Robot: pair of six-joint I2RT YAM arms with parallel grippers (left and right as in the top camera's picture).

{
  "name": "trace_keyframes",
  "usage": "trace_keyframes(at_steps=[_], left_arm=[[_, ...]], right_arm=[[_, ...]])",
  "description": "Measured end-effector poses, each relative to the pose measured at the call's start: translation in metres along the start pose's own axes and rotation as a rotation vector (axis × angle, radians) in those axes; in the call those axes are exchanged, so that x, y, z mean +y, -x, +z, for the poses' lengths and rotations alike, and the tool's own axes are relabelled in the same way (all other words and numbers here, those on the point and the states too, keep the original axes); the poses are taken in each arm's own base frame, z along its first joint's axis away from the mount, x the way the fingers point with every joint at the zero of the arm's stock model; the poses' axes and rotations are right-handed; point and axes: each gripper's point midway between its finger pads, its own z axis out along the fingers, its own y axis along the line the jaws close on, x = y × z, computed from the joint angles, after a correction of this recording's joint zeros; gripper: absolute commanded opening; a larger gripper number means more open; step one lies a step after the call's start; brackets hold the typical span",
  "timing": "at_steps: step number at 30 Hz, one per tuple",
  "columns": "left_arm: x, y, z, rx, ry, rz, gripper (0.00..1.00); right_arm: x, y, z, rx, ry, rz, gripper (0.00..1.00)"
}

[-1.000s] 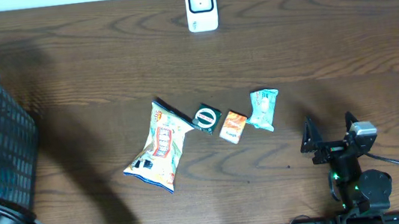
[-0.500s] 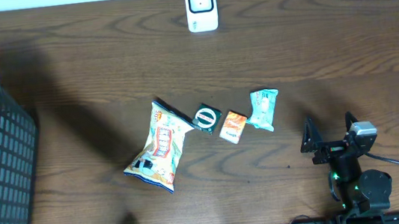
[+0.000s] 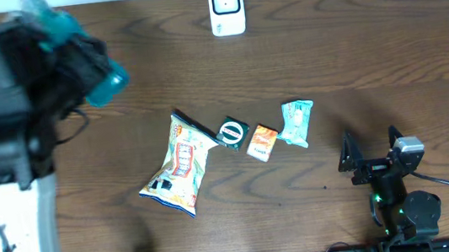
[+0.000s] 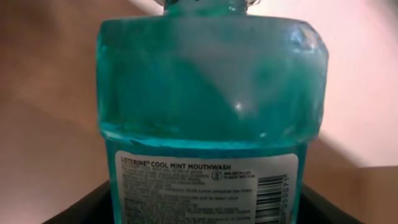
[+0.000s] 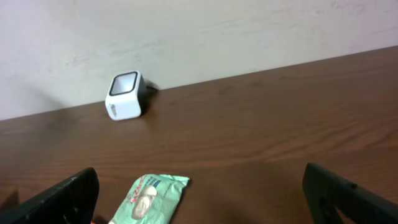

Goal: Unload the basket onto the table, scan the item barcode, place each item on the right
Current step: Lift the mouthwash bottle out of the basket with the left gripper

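Note:
A teal mouthwash bottle (image 4: 211, 93) fills the left wrist view, and my left gripper (image 4: 205, 214) is shut on its lower part. Its white label faces the camera, with the barcode (image 4: 270, 198) at the lower right. From above, the raised left arm looms large at the upper left, the left gripper (image 3: 68, 59) carrying the bottle (image 3: 105, 80). The white scanner (image 3: 226, 7) stands at the table's far edge, apart from the bottle, and the right wrist view shows the scanner (image 5: 124, 96) too. My right gripper (image 3: 372, 156) rests open at the front right, nothing between its fingers.
A chips bag (image 3: 180, 165), a round green-black item (image 3: 231, 132), an orange packet (image 3: 262, 141) and a mint-green packet (image 3: 298, 123) lie in a row mid-table. The mint-green packet (image 5: 149, 198) lies to the left of the right gripper (image 5: 202, 205).
My left arm has risen into the overhead view with the mouthwash bottle, now covering the grey basket seen at the left earlier. The right arm and the table items have not moved.

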Motion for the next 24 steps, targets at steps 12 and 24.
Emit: trace_keyframes(at_steps=[12,24], left_arm=[[0.096,-0.084,0.119,0.372,0.462,0.155,0.43],[0.156,-0.166,0.194,0.532,0.491,0.338,0.43]], right_arm=[[0.0,0.0,0.0,0.0,0.0,0.0,0.99],[0.0,0.0,0.0,0.0,0.0,0.0,0.99]])
